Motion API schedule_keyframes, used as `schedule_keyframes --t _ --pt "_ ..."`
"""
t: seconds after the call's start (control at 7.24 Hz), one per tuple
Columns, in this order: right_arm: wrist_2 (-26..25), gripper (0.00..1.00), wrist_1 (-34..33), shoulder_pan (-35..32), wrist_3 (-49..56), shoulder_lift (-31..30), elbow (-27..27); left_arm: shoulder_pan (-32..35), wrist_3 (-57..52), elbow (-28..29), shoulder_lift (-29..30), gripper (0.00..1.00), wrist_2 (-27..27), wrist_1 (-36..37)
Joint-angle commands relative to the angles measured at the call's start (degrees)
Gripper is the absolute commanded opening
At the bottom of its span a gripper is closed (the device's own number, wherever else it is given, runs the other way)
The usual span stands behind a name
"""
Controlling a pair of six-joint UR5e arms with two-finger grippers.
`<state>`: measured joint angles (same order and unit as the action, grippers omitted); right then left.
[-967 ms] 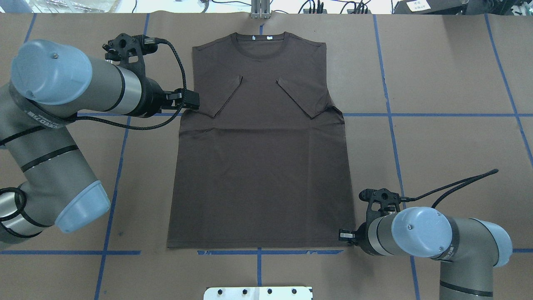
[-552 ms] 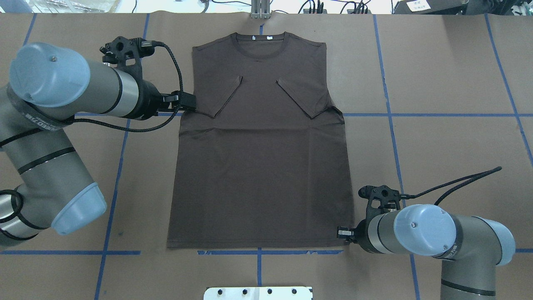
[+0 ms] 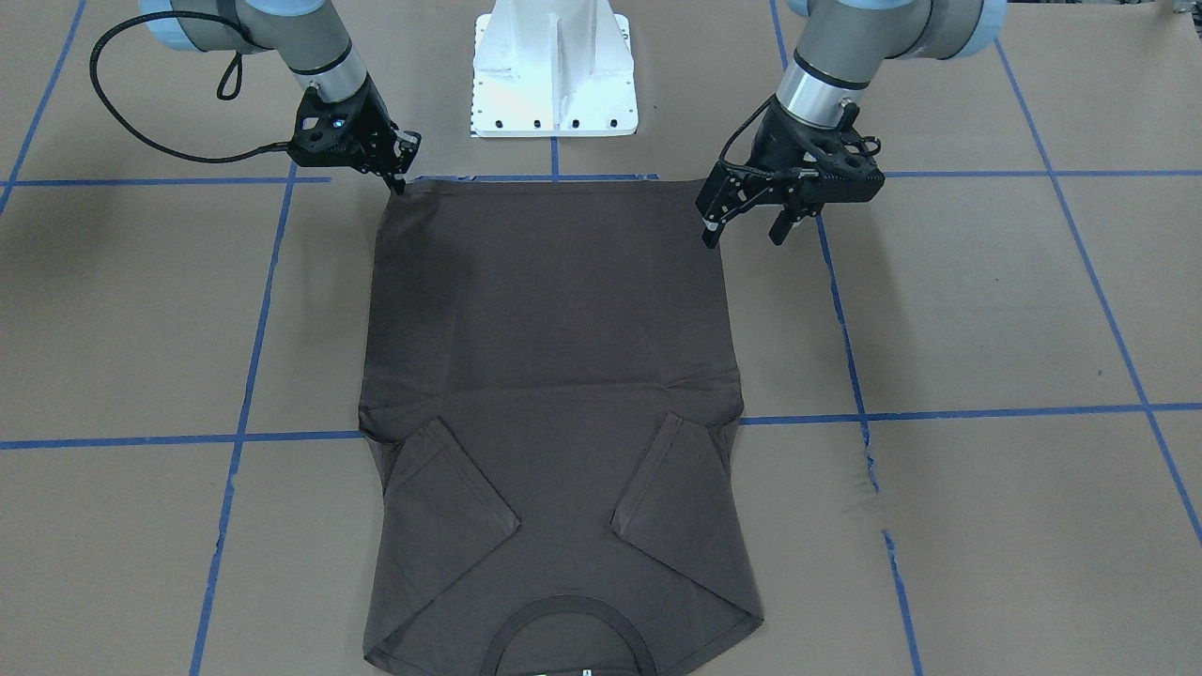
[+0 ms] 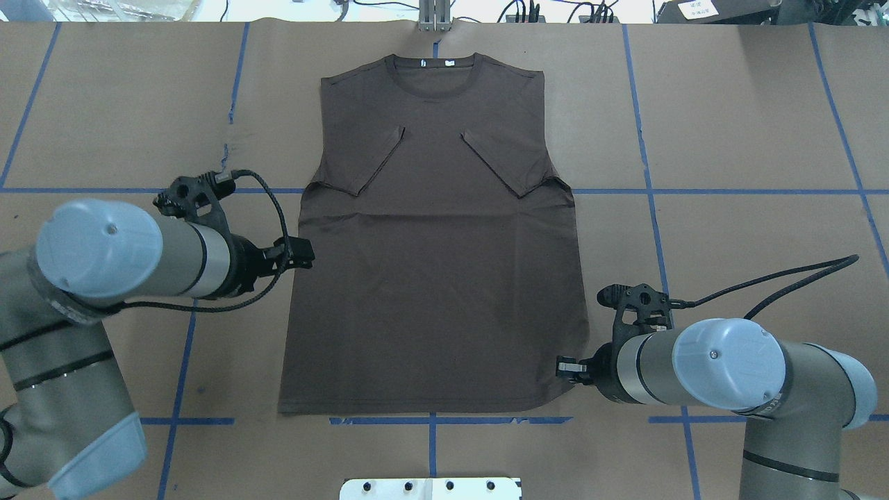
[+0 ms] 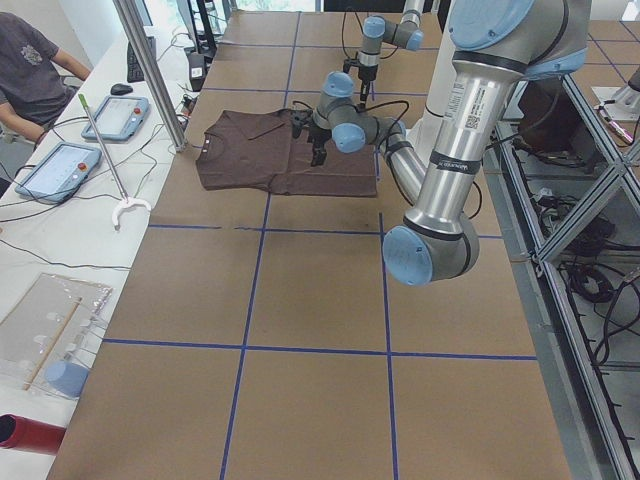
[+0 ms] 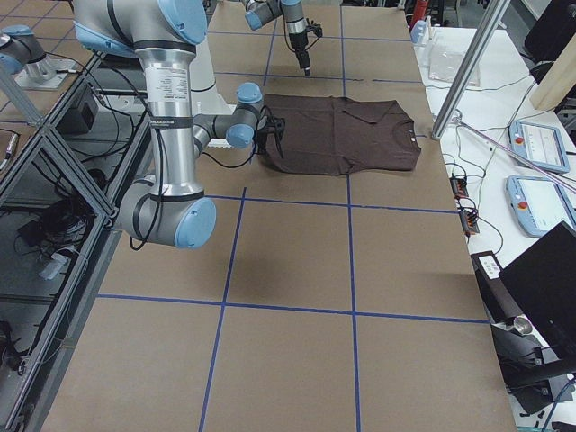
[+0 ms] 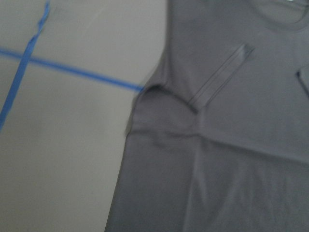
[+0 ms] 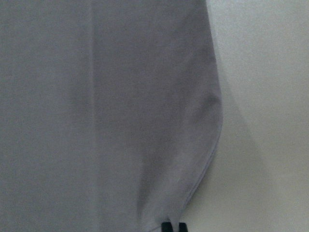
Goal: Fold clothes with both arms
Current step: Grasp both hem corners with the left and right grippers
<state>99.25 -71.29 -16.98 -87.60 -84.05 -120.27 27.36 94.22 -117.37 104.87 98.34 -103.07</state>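
T-shirt: the dark brown T-shirt (image 4: 437, 278) lay flat on the counter (image 4: 729, 125), in the middle between my two arms.
Collar: the ribbed collar (image 4: 435, 73) sat at the far end from my base, with white neck tags (image 4: 449, 62) inside it.
Sleeves: the left sleeve (image 4: 375, 163) and the right sleeve (image 4: 510, 163) were both folded inward onto the chest, their edges slanting toward each other.
Hem: the hem lay nearest my white pedestal base (image 3: 554, 66). It was straight except at its right corner, which curved up toward my gripper.
Right gripper: my right gripper (image 4: 561, 366) was clenched on that right hem corner. In the right wrist view the two fingertips (image 8: 166, 226) sat close together with the cloth edge running down to them.
Left gripper: my left gripper (image 3: 742, 235) was released and held nothing, its jaws spread wide. It hung at the T-shirt's left side edge, between the armpit fold and the hem. It did not touch the cloth.
Left wrist view: blurred, showing the armpit fold and a blue tape line (image 7: 82, 72) on the counter.
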Motion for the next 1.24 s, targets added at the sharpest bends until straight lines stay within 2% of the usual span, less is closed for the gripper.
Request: schedule_keyframes --t 0.0,0.28,0.55,0.83,1.1 --pt "0.07 0.0 0.1 -0.51 1.11 0.73 -0.66 -9.22 10.5 -0.14 -3.25 0.99 -6.03 0.85" --pt "0.07 0.0 0.01 -0.77 1.2 2.13 -0.32 -14.86 15.8 0.13 -2.83 0.94 -8.69 5.31" --pt "0.07 0.0 0.01 -1.03 1.2 2.14 -0.4 -16.89 16.25 1.18 -3.0 0.91 -8.78 5.43" --pt "0.42 0.0 0.01 -1.47 1.29 2.14 -0.4 -17.08 16.61 1.62 -3.18 0.86 -8.95 5.43" --pt "1.73 0.0 0.01 -2.7 1.46 2.14 -0.49 -17.17 16.69 1.88 -3.18 0.76 -8.95 5.43"
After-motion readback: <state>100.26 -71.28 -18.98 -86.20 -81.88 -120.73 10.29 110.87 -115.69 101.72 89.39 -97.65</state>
